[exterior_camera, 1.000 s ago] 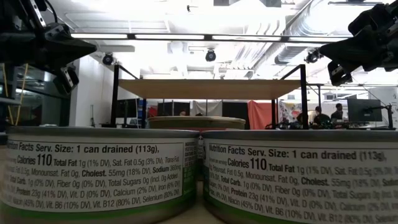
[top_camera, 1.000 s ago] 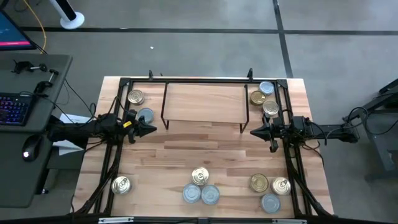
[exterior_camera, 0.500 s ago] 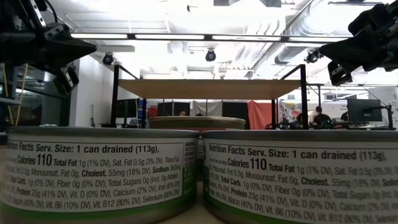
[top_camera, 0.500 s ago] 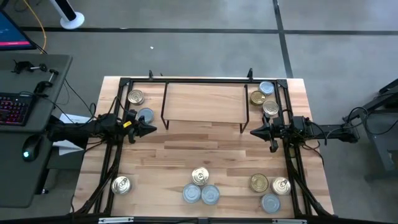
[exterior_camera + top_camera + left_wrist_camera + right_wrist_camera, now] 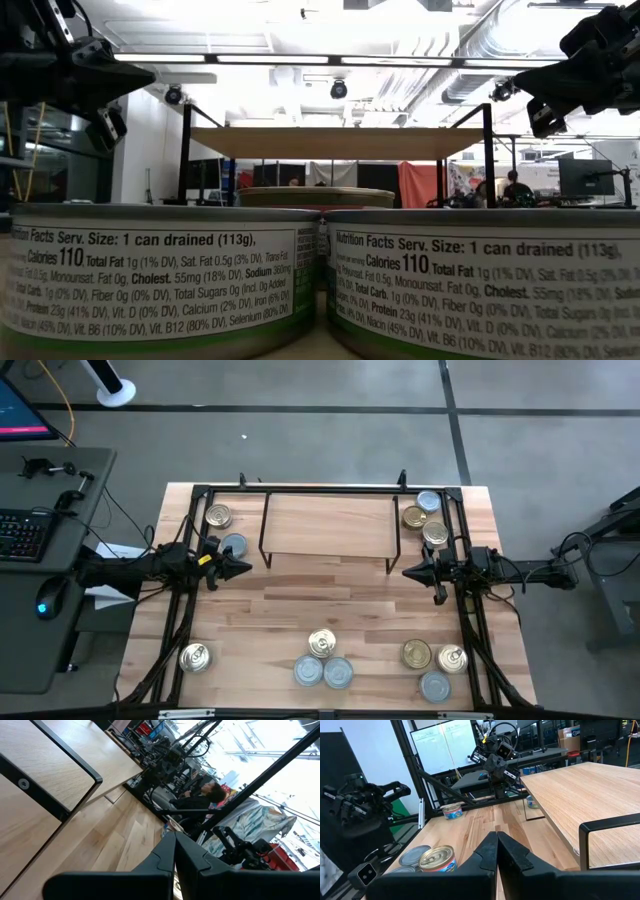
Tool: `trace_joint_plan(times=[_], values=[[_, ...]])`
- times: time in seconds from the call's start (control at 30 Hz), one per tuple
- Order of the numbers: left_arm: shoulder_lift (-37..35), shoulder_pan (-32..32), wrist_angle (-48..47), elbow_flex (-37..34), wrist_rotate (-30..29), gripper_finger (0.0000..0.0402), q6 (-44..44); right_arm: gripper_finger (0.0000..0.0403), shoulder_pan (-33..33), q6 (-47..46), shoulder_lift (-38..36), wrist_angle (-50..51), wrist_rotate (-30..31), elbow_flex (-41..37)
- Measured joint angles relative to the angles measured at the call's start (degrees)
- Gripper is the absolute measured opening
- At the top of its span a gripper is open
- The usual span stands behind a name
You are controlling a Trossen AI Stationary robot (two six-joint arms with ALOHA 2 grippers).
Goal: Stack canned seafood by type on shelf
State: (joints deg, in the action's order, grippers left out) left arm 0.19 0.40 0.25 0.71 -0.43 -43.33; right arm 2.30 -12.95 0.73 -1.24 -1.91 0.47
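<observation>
The shelf (image 5: pixel 327 525), a light-wood board on thin black legs, stands at the table's far middle with nothing on it. Canned seafood rests upright on the tabletop in groups. Two tins (image 5: pixel 226 530) are far left and three (image 5: pixel 425 517) far right. One tin (image 5: pixel 195 657) is near left, three (image 5: pixel 323 660) are near the middle and three (image 5: pixel 435 665) near right. My left gripper (image 5: pixel 245 568) hovers shut at the left side, pointing level toward the table's middle. My right gripper (image 5: pixel 407 571) hovers shut at the right side, facing it. Neither touches a tin.
Black frame rails (image 5: pixel 180 610) run along the table's left and right sides and its far edge. Bare wood (image 5: pixel 330 595) lies between the shelf and the near tins. Two tins (image 5: pixel 160 275) fill the low view's front. A desk with a keyboard (image 5: pixel 20 535) stands off the left side.
</observation>
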Motion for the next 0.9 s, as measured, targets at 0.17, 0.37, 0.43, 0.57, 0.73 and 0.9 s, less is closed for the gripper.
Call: trace_joint_plan(times=[0.17, 0.37, 0.43, 0.57, 0.73, 0.9], values=[[0.0, 0.0, 0.0, 0.0, 0.0, 0.0000, 0.0, 0.0000, 0.0, 0.0, 0.0, 0.0, 0.0, 0.0], [0.0, 0.0, 0.0, 0.0, 0.0, 0.0000, 0.0, 0.0000, 0.0, 0.0, 0.0, -0.2, 0.0, 0.0], [0.0, 0.0, 0.0, 0.0, 0.0, 0.0000, 0.0, 0.0000, 0.0, -0.5, 0.0, -4.0, 1.8, 0.0], [0.0, 0.0, 0.0, 0.0, 0.0, 0.0000, 0.0, 0.0000, 0.0, -19.0, 0.0, -28.4, 10.8, 0.0], [0.0, 0.0, 0.0, 0.0, 0.0, 0.0000, 0.0, 0.0000, 0.2, -30.7, 2.3, -36.4, 11.7, 3.5], [0.0, 0.0, 0.0, 0.0, 0.0, 0.0000, 0.0, 0.0000, 2.8, -30.4, 17.0, -11.6, -9.7, 20.7]])
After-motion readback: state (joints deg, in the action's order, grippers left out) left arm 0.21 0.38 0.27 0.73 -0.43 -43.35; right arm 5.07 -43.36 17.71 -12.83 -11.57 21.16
